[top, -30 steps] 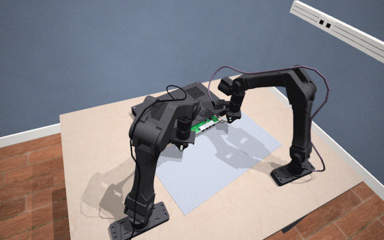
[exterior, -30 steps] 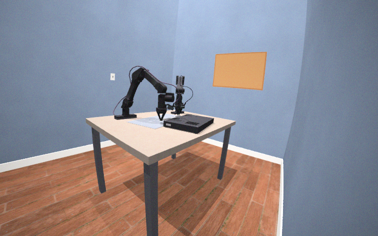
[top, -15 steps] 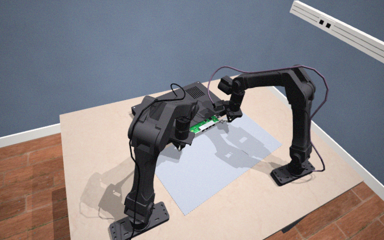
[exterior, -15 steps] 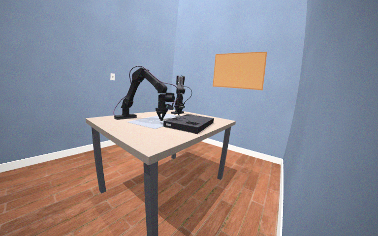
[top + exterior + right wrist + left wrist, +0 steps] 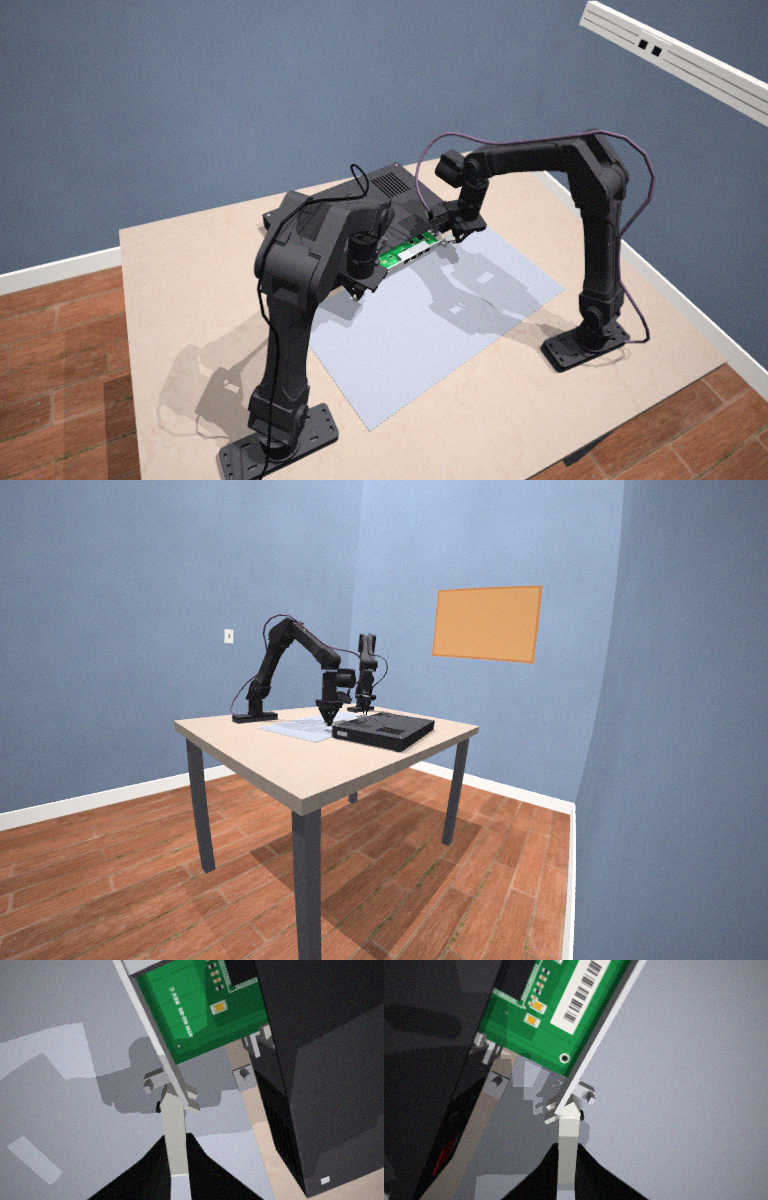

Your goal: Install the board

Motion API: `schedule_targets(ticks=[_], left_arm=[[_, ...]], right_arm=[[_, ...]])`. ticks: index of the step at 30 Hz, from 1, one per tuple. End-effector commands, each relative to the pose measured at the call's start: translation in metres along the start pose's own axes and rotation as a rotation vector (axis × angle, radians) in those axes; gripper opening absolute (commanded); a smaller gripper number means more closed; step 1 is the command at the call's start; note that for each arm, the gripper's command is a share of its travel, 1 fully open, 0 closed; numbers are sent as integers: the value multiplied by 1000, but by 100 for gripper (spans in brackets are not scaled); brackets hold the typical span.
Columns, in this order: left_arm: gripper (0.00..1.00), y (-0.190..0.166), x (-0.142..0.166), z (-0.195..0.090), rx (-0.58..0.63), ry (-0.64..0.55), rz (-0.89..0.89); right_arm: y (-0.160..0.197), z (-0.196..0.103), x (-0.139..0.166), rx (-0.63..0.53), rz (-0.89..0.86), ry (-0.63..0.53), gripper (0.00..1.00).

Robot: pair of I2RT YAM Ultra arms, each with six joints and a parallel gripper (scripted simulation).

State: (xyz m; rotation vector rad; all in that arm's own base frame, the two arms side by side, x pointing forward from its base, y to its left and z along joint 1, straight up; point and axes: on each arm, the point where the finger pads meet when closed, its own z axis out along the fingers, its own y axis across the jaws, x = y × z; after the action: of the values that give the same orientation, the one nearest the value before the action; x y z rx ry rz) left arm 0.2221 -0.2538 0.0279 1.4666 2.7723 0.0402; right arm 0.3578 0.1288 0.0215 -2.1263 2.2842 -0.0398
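Note:
The green board (image 5: 408, 253) lies component side up, its far part inside the black enclosure (image 5: 369, 195) and its near part with the grey panel (image 5: 604, 1035) sticking out over the mat. My left gripper (image 5: 566, 1152) is shut on the left lever (image 5: 569, 1130), which stands at a shallow angle to the panel. My right gripper (image 5: 178, 1142) is shut on the right lever (image 5: 172, 1120), which is also at a shallow angle to the panel (image 5: 150, 1030). In the top view the left gripper (image 5: 357, 291) and the right gripper (image 5: 457, 236) sit at the board's two front corners.
A pale blue mat (image 5: 430, 316) lies in front of the enclosure. The enclosure (image 5: 385, 730) stands flat on the bench, near its far edge. The arm bases (image 5: 280, 447) (image 5: 586, 345) stand at the near side of the bench.

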Motion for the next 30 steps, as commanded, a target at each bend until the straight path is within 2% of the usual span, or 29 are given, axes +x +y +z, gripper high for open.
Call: schedule_targets(ticks=[1, 15, 25, 30], left_arm=[[3, 2, -5, -5, 8, -48, 50], [3, 9, -9, -5, 1, -53, 258], [3, 14, -14, -8, -7, -65, 394], [3, 14, -14, -8, -7, -65, 395]], right_arm=[[-5, -5, 1, -2, -49, -8, 4], [-11, -5, -2, -1, -249, -18, 4], [-12, -6, -2, 2, -287, -19, 4], [-12, -6, -2, 4, -287, -19, 4]])
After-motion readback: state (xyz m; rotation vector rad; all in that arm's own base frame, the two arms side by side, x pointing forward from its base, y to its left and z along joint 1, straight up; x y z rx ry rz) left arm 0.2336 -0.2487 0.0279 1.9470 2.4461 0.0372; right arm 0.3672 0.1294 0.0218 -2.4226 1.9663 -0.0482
